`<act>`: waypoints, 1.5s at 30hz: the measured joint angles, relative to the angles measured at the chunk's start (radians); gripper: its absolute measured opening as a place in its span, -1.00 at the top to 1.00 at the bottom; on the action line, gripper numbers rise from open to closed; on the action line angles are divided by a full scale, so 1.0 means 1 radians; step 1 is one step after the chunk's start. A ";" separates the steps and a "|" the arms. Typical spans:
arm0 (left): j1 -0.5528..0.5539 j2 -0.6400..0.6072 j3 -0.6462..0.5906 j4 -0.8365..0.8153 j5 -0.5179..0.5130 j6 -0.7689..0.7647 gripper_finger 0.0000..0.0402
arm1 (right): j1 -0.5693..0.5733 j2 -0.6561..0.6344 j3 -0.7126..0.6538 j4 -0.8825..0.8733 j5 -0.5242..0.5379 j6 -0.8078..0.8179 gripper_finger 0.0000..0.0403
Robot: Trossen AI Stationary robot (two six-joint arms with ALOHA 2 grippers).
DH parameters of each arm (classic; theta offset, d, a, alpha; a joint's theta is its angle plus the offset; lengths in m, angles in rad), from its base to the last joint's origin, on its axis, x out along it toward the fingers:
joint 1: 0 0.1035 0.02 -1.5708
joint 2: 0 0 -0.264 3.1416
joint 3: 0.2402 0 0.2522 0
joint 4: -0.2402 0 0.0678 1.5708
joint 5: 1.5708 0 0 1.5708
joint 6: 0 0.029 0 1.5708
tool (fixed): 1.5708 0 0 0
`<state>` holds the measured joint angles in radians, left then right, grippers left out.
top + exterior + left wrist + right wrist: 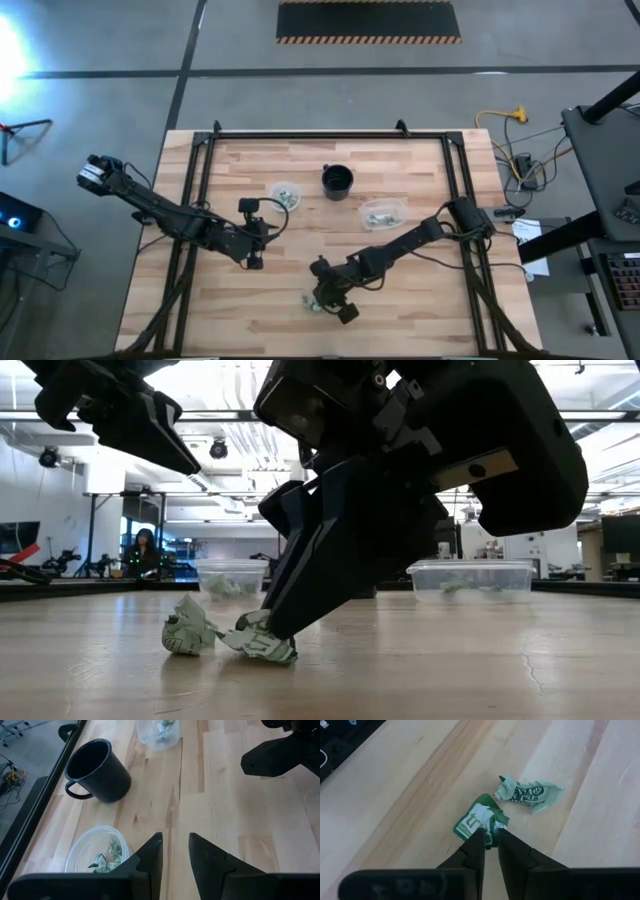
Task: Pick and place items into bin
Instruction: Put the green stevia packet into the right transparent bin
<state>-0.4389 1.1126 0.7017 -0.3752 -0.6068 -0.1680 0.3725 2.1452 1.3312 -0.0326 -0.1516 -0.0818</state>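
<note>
Right wrist view: my right gripper (pixel 489 836) pinches one green wrapper (pixel 479 822) on the table (pixel 395 795), a second wrapper (pixel 532 795) just beside it. I'd lift straight, sparing the neighbour.

Two crumpled pale green-and-white printed wrapper pieces lie on the wood near the high view's lower centre. Nearer wrapper (pixel 479 821): folded, pinched at its edge between dark fingertips (pixel 476 843). Second wrapper (pixel 530 794): twisted, just beside it, apart. More green scraps (pixel 106 859) sit in a clear round tub.
</note>
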 joint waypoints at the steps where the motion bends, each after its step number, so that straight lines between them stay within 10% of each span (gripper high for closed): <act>1: 0.000 0.000 0.000 0.000 0.000 0.000 0.62 | 0.000 0.000 0.000 -0.001 0.000 0.000 0.81; 14: 0.000 0.000 0.000 -0.001 0.000 0.000 0.62 | 0.000 -0.058 0.002 -0.137 0.091 -0.015 0.85; 33: -0.001 0.000 -0.005 0.000 0.001 -0.003 0.62 | 0.000 -0.373 -0.048 -0.548 0.537 0.105 0.85; 45: 0.000 0.000 -0.006 0.002 0.001 -0.009 0.62 | -0.008 -0.627 -0.326 -0.620 0.794 0.321 0.85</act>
<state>-0.4393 1.1125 0.6956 -0.3734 -0.6060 -0.1768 0.3642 1.5181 1.0051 -0.6529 0.6419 0.2394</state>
